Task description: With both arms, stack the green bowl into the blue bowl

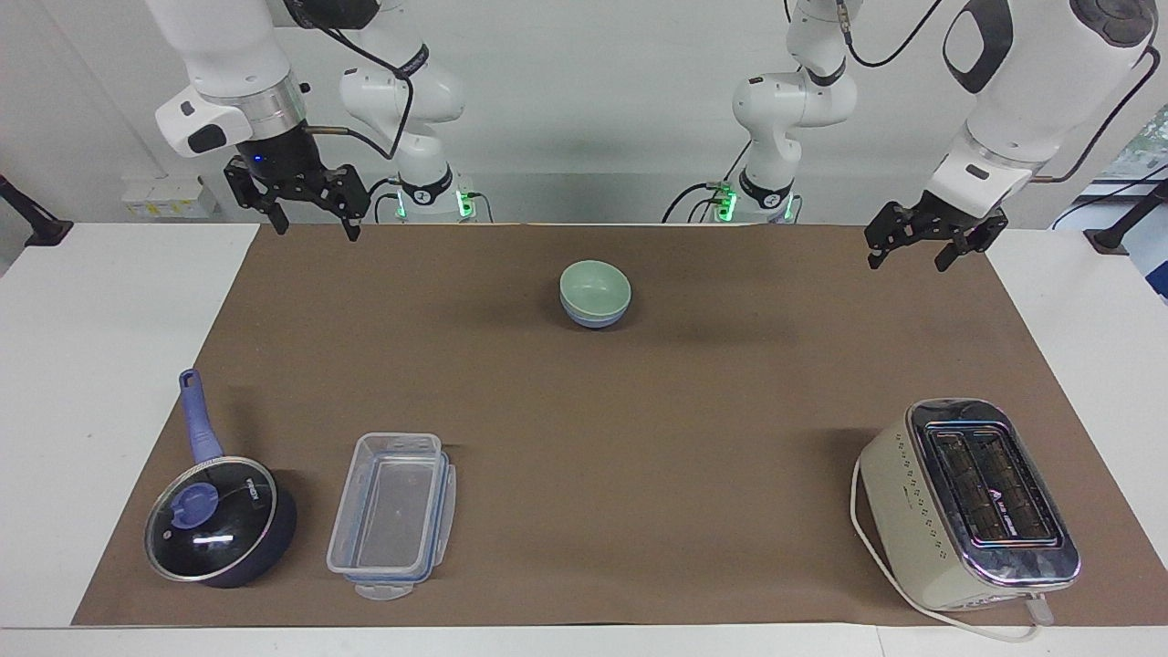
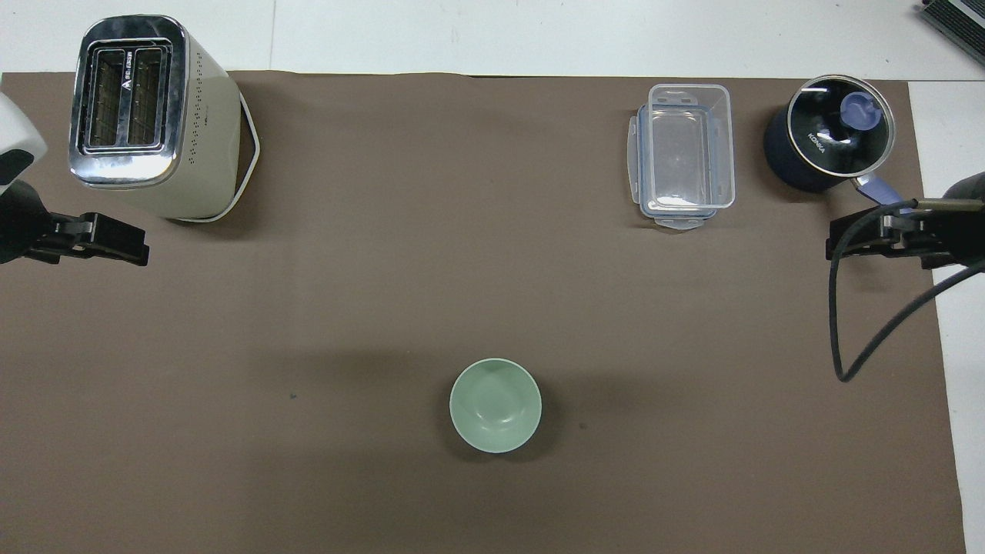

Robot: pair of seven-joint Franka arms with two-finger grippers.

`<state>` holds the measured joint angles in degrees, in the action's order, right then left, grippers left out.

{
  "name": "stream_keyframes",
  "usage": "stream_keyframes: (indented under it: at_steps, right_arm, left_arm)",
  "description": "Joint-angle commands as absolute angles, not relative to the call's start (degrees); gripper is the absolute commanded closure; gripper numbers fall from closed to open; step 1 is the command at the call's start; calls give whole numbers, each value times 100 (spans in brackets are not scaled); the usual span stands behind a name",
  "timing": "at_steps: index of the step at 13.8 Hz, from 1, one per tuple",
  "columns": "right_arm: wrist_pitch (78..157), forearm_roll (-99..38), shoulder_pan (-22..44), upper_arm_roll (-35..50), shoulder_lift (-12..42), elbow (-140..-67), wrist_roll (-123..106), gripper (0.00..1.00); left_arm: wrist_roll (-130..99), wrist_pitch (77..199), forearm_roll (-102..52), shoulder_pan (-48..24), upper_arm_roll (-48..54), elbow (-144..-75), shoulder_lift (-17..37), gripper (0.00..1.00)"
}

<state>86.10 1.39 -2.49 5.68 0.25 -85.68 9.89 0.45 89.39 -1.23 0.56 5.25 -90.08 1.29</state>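
The green bowl [image 1: 595, 284] sits nested in the blue bowl [image 1: 593, 318] on the brown mat, midway between the two arms' ends and near the robots. In the overhead view only the green bowl [image 2: 495, 405] shows; the blue bowl is hidden under it. My right gripper [image 1: 313, 226] is open and empty, up in the air over the mat's corner at the right arm's end; it also shows in the overhead view [image 2: 843, 246]. My left gripper [image 1: 906, 260] is open and empty over the mat's edge at the left arm's end, and shows in the overhead view [image 2: 131, 246]. Both are well apart from the bowls.
A cream toaster [image 1: 967, 502] stands far from the robots at the left arm's end. A clear plastic container [image 1: 392, 516] and a dark blue pot with a glass lid [image 1: 219, 522] stand far from the robots at the right arm's end.
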Motion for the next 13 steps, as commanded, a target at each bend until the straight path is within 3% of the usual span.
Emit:
stream_keyframes:
  at_steps: [1, 13]
  right_arm:
    - [8604, 141, -325, 615, -123, -8736, 861, 0]
    - [8692, 158, -325, 615, -88, -8719, 923, 0]
  left_arm:
    - [-9, 8921, -44, 123, 580, -8965, 141, 0]
    - [-9, 8921, -44, 123, 580, -8965, 141, 0]
